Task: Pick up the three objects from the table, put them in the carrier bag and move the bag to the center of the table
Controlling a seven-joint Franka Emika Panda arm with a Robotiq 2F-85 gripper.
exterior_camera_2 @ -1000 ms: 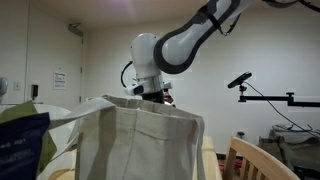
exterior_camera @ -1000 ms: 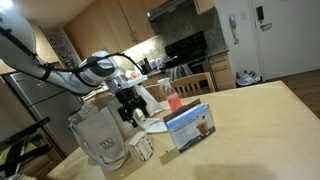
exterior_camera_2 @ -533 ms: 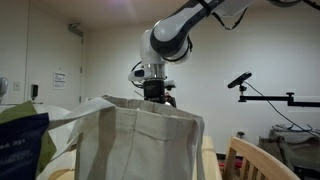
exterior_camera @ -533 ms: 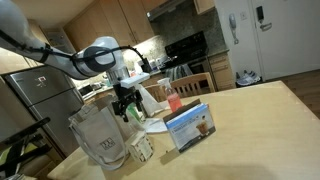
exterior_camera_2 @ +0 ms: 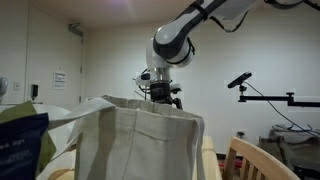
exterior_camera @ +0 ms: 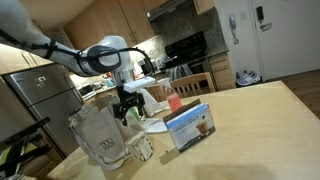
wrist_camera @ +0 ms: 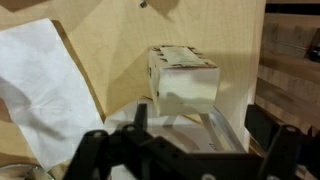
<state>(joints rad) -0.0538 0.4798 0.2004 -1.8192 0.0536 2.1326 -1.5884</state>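
At the near edge of the table (exterior_camera: 250, 115), the bag (exterior_camera: 100, 138) stood upright. Just beside the bag sat the pale box (exterior_camera: 141, 148), resting on the wood. The blue carton (exterior_camera: 190, 127) stood on edge near the bag, a little past the box. Behind the bag the gripper (exterior_camera: 127, 113) hung above the table, jaws spread wide and holding nothing; in the wrist view the box lay below them, next to the bag's pale cloth. Farther behind the bag stood a pink bottle (exterior_camera: 173, 100).
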